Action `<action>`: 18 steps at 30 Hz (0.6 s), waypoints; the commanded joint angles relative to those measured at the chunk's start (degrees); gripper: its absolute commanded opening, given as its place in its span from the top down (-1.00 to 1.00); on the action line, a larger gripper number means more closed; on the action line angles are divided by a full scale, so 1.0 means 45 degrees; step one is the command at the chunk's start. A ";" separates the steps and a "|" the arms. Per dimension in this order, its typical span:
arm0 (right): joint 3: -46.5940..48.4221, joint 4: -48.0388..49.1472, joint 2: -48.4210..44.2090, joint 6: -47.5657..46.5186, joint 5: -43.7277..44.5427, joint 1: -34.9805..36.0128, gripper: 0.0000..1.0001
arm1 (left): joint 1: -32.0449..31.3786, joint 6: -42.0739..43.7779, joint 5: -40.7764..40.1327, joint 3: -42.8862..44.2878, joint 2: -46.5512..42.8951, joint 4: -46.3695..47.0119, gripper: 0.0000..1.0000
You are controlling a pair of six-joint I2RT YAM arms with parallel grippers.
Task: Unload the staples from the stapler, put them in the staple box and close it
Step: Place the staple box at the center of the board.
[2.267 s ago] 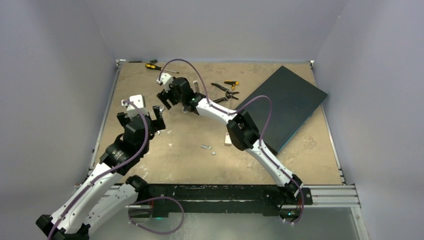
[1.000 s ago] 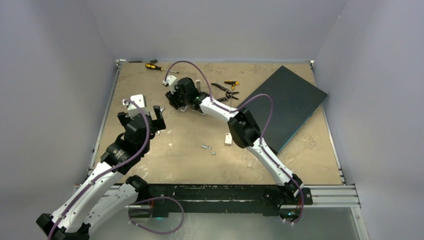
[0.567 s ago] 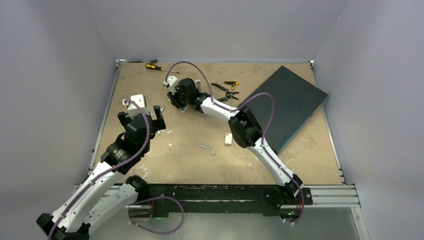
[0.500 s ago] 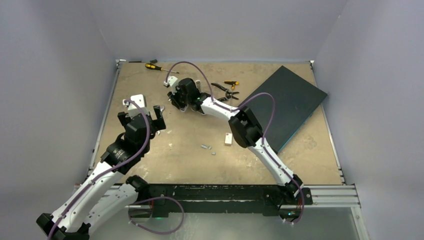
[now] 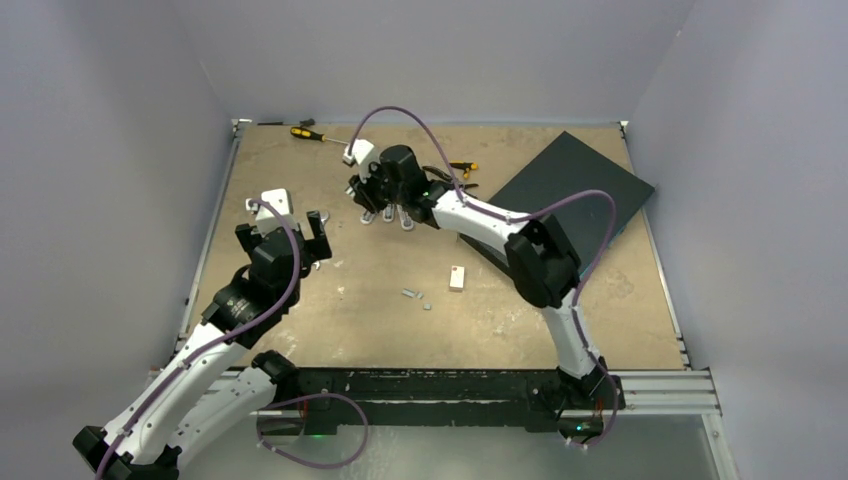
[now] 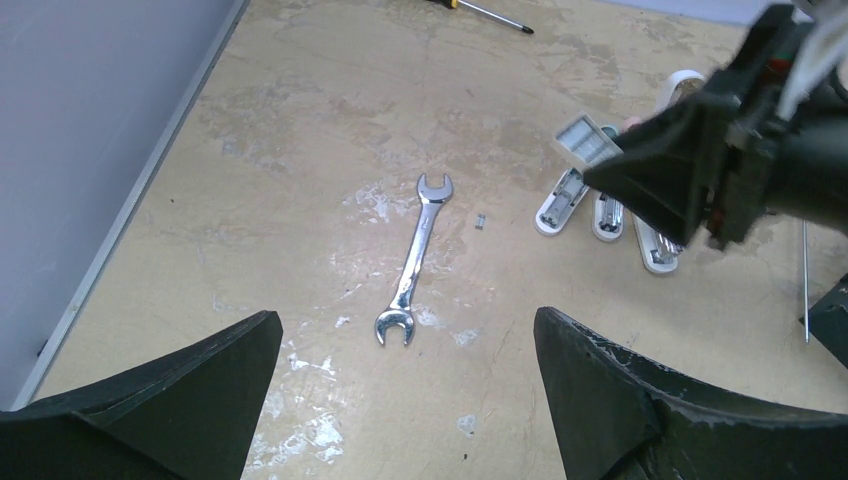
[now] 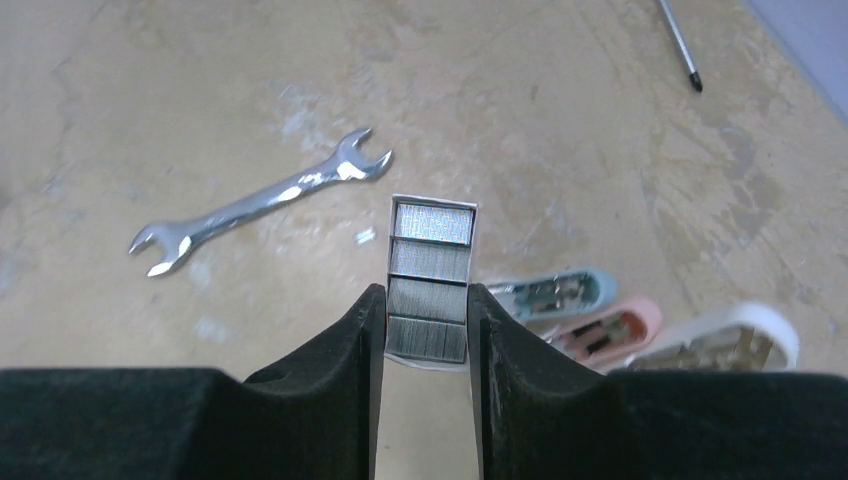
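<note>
The right gripper (image 7: pixel 426 300) is clamped on a thin white tray (image 7: pixel 432 200) packed with staples (image 7: pixel 431 262). The near end is pinched between the jaws and the rest pokes out past the fingertips. Three opened staplers (image 7: pixel 548 292) lie just right of those jaws and a wrench (image 7: pixel 262 205) off to the left, while the left gripper (image 6: pixel 402 318) hangs wide open, holding nothing.
</note>
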 commanded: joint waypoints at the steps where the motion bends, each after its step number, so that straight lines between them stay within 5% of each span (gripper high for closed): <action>1: -0.3033 0.0703 -0.2081 -0.0949 -0.0654 0.0558 0.33 | 0.0128 0.0115 -0.0157 0.0391 0.0005 0.0116 -0.90; 18: -0.8823 0.1728 -0.4645 -0.1421 -0.2733 0.2090 0.36 | 0.0134 0.0134 -0.0020 0.0381 0.0095 0.0155 -0.90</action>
